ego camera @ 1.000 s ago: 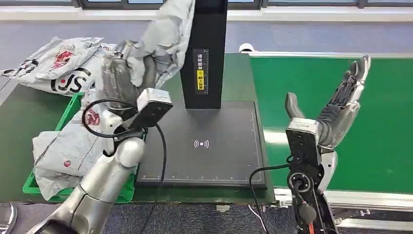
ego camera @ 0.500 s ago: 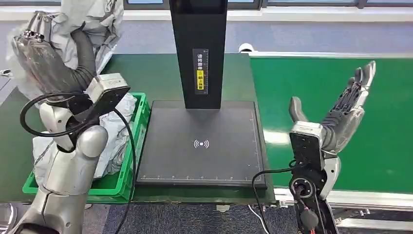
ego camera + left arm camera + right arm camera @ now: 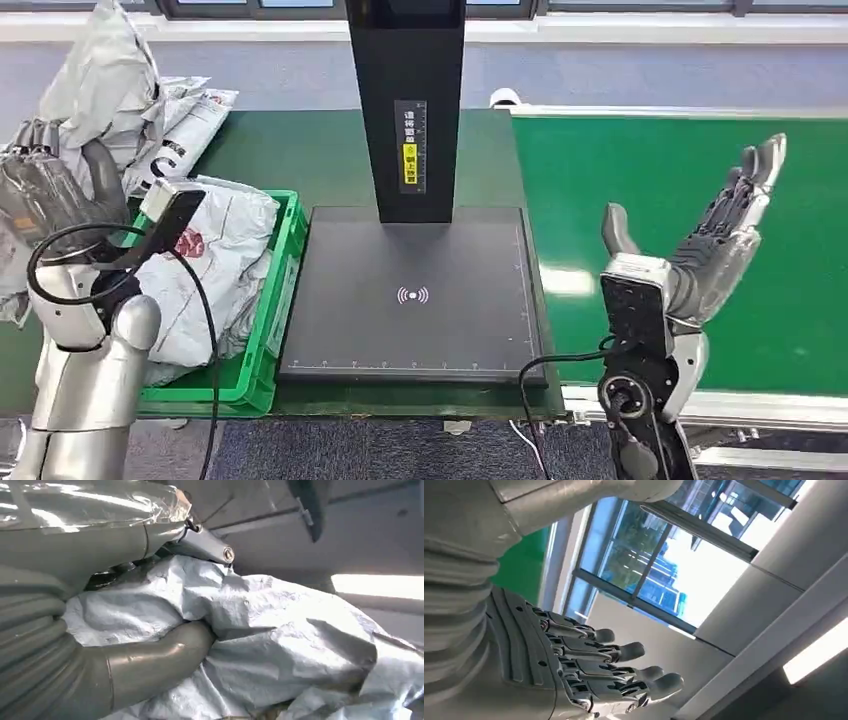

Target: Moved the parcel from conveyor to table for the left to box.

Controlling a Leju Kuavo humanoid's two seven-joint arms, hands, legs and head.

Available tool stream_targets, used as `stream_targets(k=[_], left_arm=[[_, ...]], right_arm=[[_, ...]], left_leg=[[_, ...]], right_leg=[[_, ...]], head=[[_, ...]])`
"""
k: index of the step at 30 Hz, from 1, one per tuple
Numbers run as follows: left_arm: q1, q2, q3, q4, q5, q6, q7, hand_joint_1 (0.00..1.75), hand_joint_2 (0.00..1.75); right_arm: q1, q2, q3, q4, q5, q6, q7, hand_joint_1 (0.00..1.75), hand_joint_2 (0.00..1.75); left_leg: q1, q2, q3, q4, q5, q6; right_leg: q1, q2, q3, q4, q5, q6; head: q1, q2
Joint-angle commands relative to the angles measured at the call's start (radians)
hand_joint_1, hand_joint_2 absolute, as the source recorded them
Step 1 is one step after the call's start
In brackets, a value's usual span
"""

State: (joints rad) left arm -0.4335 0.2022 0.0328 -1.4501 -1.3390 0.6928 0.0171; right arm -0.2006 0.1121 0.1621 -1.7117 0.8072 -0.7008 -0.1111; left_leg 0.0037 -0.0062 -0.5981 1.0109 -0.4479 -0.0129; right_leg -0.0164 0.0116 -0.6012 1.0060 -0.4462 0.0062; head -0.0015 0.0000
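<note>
Green conveyor (image 3: 680, 180) beside dark table (image 3: 300, 150)

Floor (image 3: 620, 72): grey-blue, running along the far side of the work surfaces, with a carpeted strip of the same tone at the near edge. Window frames (image 3: 600, 8): dark, in a row along the far wall above a pale sill. Windows (image 3: 649, 565), from the right wrist view: tall, dark-framed panes, bright daylight, buildings outside. Ceiling (image 3: 769, 605): grey panels. Ceiling light (image 3: 816, 655): long glowing strip. Second lit strip (image 3: 377, 586) in the left wrist view.
</note>
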Motion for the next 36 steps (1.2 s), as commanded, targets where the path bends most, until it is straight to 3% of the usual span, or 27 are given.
stream_targets(k=[1, 7, 17, 18, 36], left_arm=[[0.069, 0.011, 0.05, 0.181, -0.016, -0.006, 0.023, 1.75, 1.75], [0.053, -0.042, 0.008, 0.287, -0.013, -0.031, 0.033, 1.75, 1.75], [0.072, -0.064, 0.004, 0.307, -0.026, -0.058, 0.057, 1.75, 1.75], [0.077, -0.065, -0.002, 0.323, -0.036, -0.063, 0.064, 0.03, 1.75], [0.028, -0.058, -0.075, 0.424, -0.009, -0.091, 0.059, 0.0, 1.75]], right_arm=[[0.028, -0.032, -0.002, -0.031, 0.011, 0.003, 0.025, 0.0, 1.75], [0.03, -0.029, 0.0, -0.035, 0.026, 0.003, 0.039, 0.0, 1.75], [0.013, -0.027, 0.001, -0.029, 0.032, 0.009, 0.049, 0.0, 1.75], [0.005, -0.026, 0.004, -0.02, 0.032, 0.014, 0.05, 0.0, 1.75], [-0.049, -0.038, 0.007, 0.043, 0.008, 0.004, 0.034, 0.0, 1.75]], left_leg=[[0.0, 0.001, 0.006, -0.004, 0.0, 0.0], [0.0, -0.003, 0.004, -0.003, 0.001, 0.0], [-0.001, -0.001, 0.002, -0.001, 0.0, 0.0], [0.0, -0.001, 0.003, -0.002, 0.0, 0.0], [0.0, -0.001, 0.001, 0.0, 0.0, 0.0]], right_leg=[[0.0, -0.001, 0.005, -0.004, 0.0, -0.001], [0.001, -0.004, 0.005, -0.004, 0.0, -0.001], [0.0, -0.002, 0.002, -0.001, -0.001, 0.0], [0.0, -0.003, 0.004, -0.002, 0.0, 0.0], [0.001, -0.003, 0.001, -0.001, 0.0, 0.0]], head=[[0.0, 0.0], [0.0, 0.0], [0.0, 0.0], [0.0, 0.0], [0.0, 0.0]])
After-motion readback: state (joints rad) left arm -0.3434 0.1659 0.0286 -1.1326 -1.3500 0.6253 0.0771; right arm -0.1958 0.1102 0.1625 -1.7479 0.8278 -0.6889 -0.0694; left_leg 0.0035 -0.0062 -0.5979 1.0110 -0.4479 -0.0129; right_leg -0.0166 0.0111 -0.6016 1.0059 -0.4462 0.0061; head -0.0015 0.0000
